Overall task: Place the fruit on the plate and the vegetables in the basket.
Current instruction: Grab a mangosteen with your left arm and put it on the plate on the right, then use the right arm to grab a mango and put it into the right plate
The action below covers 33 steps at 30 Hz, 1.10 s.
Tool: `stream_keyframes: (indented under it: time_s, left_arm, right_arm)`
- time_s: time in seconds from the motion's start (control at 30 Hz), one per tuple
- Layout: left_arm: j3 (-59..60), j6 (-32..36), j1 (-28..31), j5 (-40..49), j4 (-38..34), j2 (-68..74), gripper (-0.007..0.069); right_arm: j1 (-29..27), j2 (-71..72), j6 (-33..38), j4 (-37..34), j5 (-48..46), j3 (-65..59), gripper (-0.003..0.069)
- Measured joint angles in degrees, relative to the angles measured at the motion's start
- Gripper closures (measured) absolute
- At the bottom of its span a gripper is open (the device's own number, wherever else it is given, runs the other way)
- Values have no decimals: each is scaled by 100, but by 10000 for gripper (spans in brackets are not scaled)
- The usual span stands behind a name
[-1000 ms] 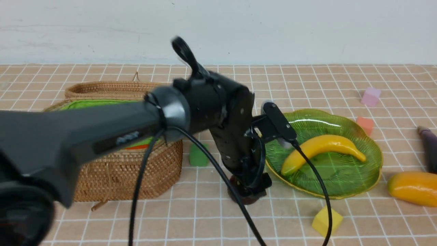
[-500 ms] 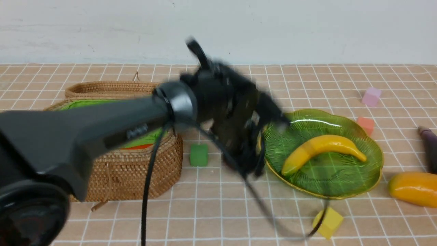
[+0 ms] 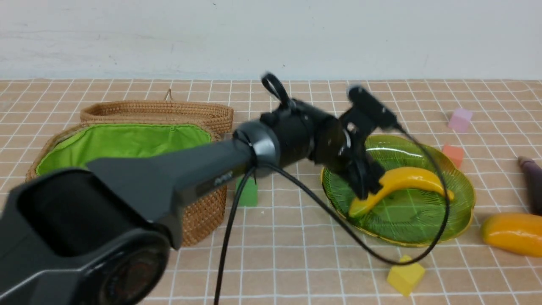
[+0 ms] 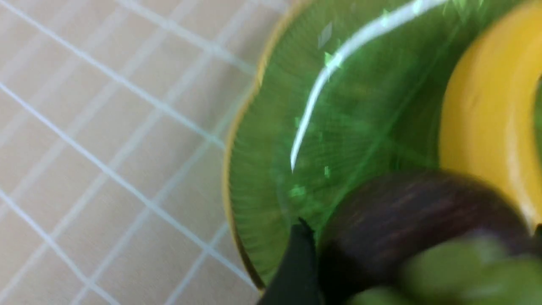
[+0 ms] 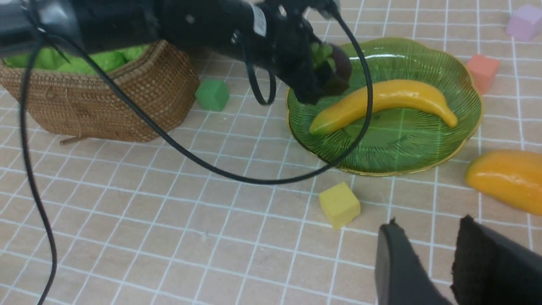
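Observation:
My left gripper is wide open around the dark-purple mangosteen, whose green leaf cap faces the wrist. It hangs over the near-left part of the green glass plate, beside the yellow banana lying in the plate. In the front view the gripper hides the mangosteen. The orange-yellow mango lies on the table right of the plate, and the purple eggplant is at the right edge. The wicker basket with green lining stands left. My right gripper hovers open and empty above the tiles.
The basket's woven lid leans behind it. Small cubes lie about: green between basket and plate, yellow in front of the plate, orange-pink and lilac behind it. My left arm's cable loops over the plate's front.
My left gripper has risen a little from in front of the plate's left edge and swung right, carrying the mangosteen over the plate. The arm now covers less of the basket.

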<state>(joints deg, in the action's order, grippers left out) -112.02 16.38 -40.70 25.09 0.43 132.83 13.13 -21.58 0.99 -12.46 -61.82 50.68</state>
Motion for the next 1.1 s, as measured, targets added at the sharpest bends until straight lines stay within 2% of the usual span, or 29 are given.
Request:
stream_keyframes:
  time_s: [0.17,0.23,0.3,0.37,0.4,0.43,0.47,0.53,0.57,0.7,0.83,0.97,1.0,1.1]
  left_arm:
    - [7,0,0,543,-100,-415,-39]
    - [7,-5,0,1025,-262,-739,-22]
    - [7,-132,0,1872,-449,-1386,32]
    - [1,-606,-5,2821,-504,-2028,142]
    - [-4,-756,-5,3074,-504,-2226,183]
    - [-4,-976,-5,3470,-455,-2548,263]
    - [-4,-1011,-5,3544,-441,-2676,298]
    - [139,-1317,-5,4255,-189,-3488,537]
    - [267,-1396,-5,4409,-133,-3749,596]
    - [1204,-1590,-5,4499,-79,-4973,638]
    - [3175,-1638,-5,3935,-364,-6789,638]
    - [5272,-1638,-5,2959,-487,-8476,638]
    - [5272,-1638,-5,2959,-487,-8476,638]
    - [6418,-1638,-5,2269,-542,-9492,638]
  right_arm:
    - [0,-103,-43,-37,29,0,433]
    - [0,-270,-99,-40,35,0,433]
    - [0,-689,-99,-40,73,0,433]
    - [0,-1213,34,-40,169,0,431]
    - [0,-1444,141,-40,253,0,431]
    - [0,-1741,233,-44,352,0,431]
    - [0,-1741,259,-44,381,0,431]
    - [0,-2538,577,-63,755,19,426]
    - [0,-2754,693,-63,834,54,425]
    - [0,-3574,968,96,806,355,422]
    - [-163,-4344,1020,462,583,933,422]
    - [-711,-4837,1085,560,327,1320,422]
    - [-771,-4872,1093,567,316,1336,422]
    - [-1230,-5149,1479,628,223,1373,420]
